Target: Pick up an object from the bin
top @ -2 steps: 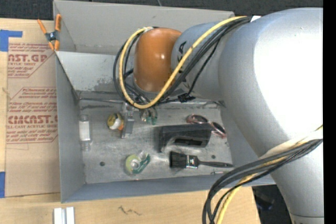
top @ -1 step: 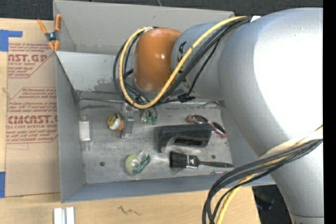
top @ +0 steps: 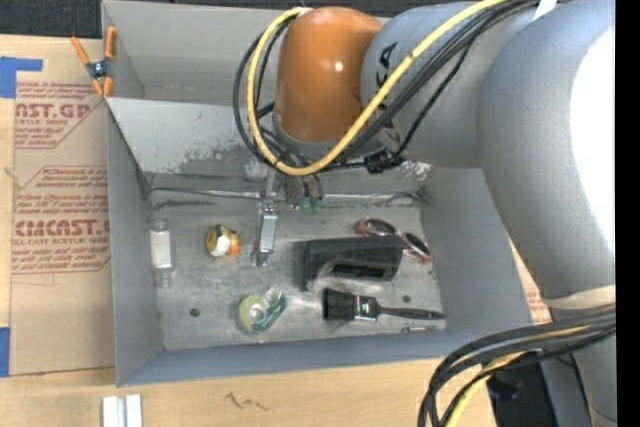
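1. Grey metal bin (top: pixel 130 295), few loose things spread flat on the floor, none stacked. Clock directions are taken from the gripper.
2. Clear vial (top: pixel 160 246) at 9 o'clock, well apart, lying near the left wall. The wall crowds it on that side.
3. Gold-orange ball (top: pixel 222 241) at 9 o'clock, just beside the gripper. It is the nearest thing, so the likeliest pick, but that is a judgement only. Can't tell if they touch.
4. Gripper (top: pixel 263 253) is down low at mid-floor, hanging straight from the wrist, so it looks set for a top-down grasp. Nothing is seen held in it. Released or clenched: cannot tell, as it reads as one thin silver bar.
5. Orange cover (top: pixel 318 80) and looped cables (top: pixel 247 90) at 12 o'clock are robot parts, and they hide the back of the floor.
6. Green-and-clear roll (top: pixel 258 311) at 6 o'clock, near the front wall, apart from the gripper.
7. Black block (top: pixel 350 260) at 3 to 4 o'clock, near. It is bulky and limits any sideways move to the right.
8. Black brush (top: pixel 352 306) at 5 o'clock, just in front of the block, handle pointing right.
9. Red loops (top: pixel 392 235) at 3 o'clock, behind the block. Too small to tell whether scissors or glasses.
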Controlling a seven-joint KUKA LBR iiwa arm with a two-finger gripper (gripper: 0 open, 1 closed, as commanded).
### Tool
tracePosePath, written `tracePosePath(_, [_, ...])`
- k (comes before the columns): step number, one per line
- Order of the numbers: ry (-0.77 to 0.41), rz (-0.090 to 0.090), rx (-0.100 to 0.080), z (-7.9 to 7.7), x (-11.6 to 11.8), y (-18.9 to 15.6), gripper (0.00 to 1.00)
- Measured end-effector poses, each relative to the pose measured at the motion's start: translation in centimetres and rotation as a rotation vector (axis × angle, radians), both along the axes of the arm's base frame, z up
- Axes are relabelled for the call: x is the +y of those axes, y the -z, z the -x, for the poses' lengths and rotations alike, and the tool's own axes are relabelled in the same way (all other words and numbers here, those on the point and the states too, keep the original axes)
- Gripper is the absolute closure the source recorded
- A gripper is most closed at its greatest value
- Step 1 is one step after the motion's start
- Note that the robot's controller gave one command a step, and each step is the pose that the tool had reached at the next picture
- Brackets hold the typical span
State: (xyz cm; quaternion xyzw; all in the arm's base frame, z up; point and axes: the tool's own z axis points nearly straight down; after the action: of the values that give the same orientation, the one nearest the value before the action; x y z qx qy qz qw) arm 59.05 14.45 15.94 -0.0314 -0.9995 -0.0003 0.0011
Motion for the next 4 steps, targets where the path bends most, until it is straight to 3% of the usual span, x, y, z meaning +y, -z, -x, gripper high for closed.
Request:
tracePosePath(1, [0.024, -0.003, -0.012, -0.2, -0.3, -6.8, 0.0])
tracePosePath(2, [-0.077, -0.001, -0.009, 2.0, 2.0, 0.2, 0.0])
tracePosePath(3, [-0.178, -0.001, -0.001, 3.2, 0.1, 3.7, 0.0])
tracePosePath(4, [-0.059, -0.002, -0.009, 0.4, 0.8, 8.8, 1.0])
